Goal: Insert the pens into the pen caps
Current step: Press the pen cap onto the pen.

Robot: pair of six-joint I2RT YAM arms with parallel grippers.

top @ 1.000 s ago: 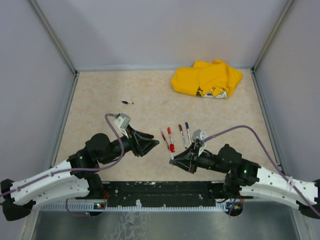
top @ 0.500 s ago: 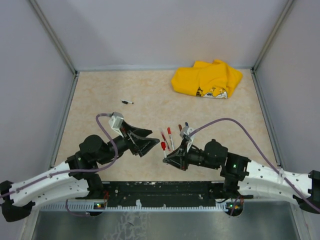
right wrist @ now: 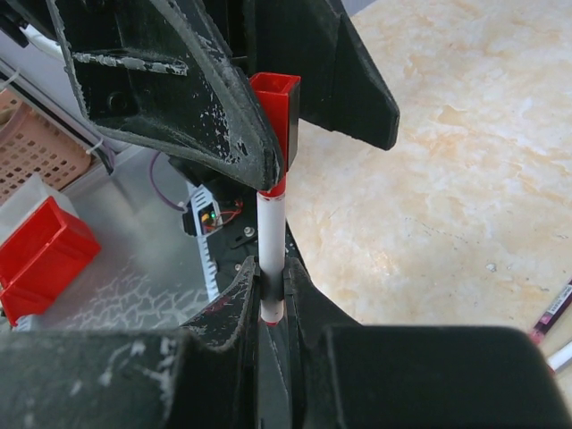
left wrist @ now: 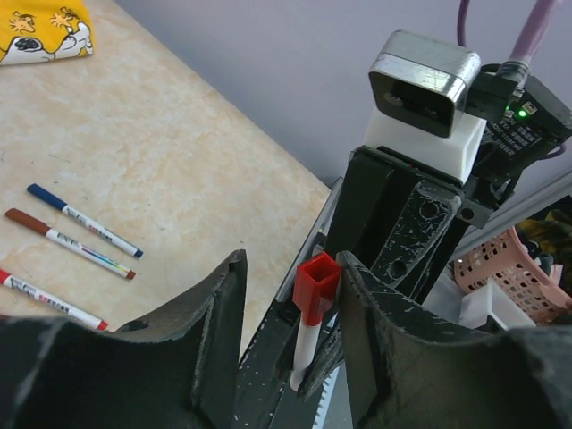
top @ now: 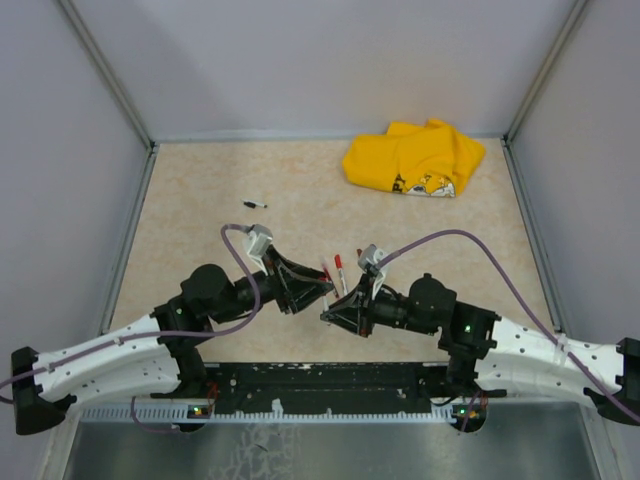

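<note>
The right gripper (right wrist: 271, 288) is clamped on a pen's (right wrist: 270, 228) white barrel, held between the arms over the table's (top: 200, 190) near part. A red cap (left wrist: 316, 279) sits on the pen's top end. The left gripper (left wrist: 290, 265) stands open, one finger on either side of the cap, and five more pens (left wrist: 67, 242) lie on the table.

A robotics lab test cell: plain grey panels (top: 320, 60) wall the marble-patterned desk (top: 200, 180) on three sides, metal posts (top: 108, 72) stand at its far corners, and two arms (top: 110, 360) are bolted along its near edge (a pink storage basket (left wrist: 514, 268) sits beyond it).
</note>
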